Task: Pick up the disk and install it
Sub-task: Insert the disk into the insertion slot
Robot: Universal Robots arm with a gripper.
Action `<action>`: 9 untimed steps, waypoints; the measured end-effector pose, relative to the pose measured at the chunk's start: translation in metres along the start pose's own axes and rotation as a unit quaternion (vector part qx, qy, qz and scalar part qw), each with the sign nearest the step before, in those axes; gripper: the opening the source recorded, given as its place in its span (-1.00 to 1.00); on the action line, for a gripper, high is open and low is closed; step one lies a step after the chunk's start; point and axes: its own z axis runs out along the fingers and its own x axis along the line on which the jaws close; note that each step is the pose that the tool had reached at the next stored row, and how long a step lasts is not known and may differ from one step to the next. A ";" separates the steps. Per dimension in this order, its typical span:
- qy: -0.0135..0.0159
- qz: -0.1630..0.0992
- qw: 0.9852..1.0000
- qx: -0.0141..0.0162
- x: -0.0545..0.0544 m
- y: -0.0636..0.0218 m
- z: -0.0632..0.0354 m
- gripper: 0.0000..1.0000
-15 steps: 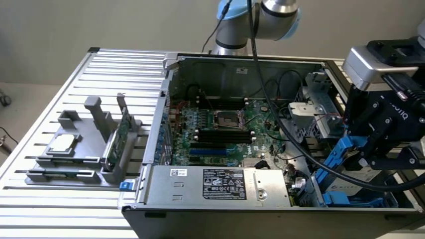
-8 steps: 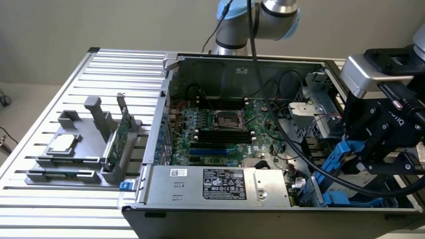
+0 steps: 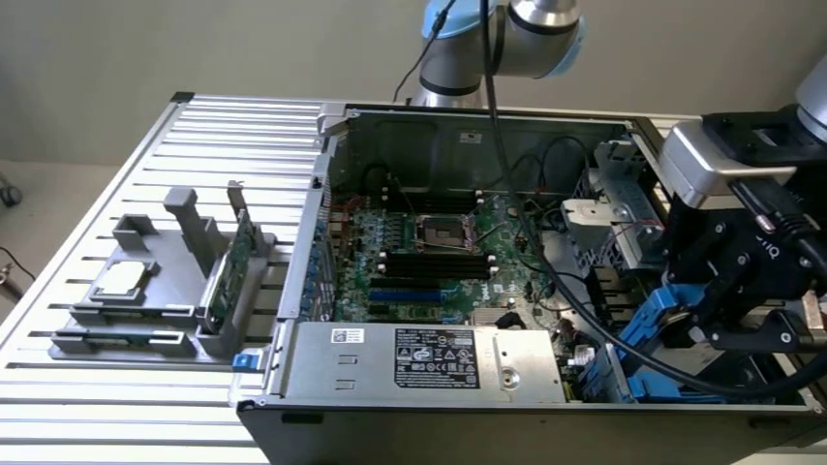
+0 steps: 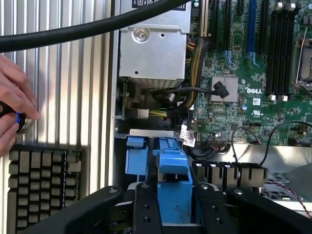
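My gripper (image 3: 708, 325) hangs over the drive bay at the corner of the open computer case (image 3: 517, 412), on the exterior view's right. Its two black fingers (image 4: 146, 207) stand on either side of a blue plastic carrier (image 4: 173, 170), shut on it. This is the disk (image 3: 653, 334), held on edge and partly down in the bay. Its metal body is hidden by the carrier and the fingers. A second blue carrier piece (image 4: 135, 156) sits in the bay right beside it.
The grey power supply (image 3: 427, 358) lies beside the bay, with the motherboard (image 3: 427, 242) and loose cables (image 4: 190, 97) behind. A person's hand (image 4: 12, 102) rests on the slatted table by a black keyboard (image 4: 44, 187). A grey fixture (image 3: 168, 291) holds a chip and a green card.
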 end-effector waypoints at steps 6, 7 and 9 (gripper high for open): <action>0.000 0.000 1.000 0.000 0.001 -0.0003 0.0073 -0.36; 0.000 0.000 1.000 0.000 0.001 -0.0003 0.0083 -0.36; 0.000 0.000 1.000 0.000 0.001 -0.0004 0.0104 -0.33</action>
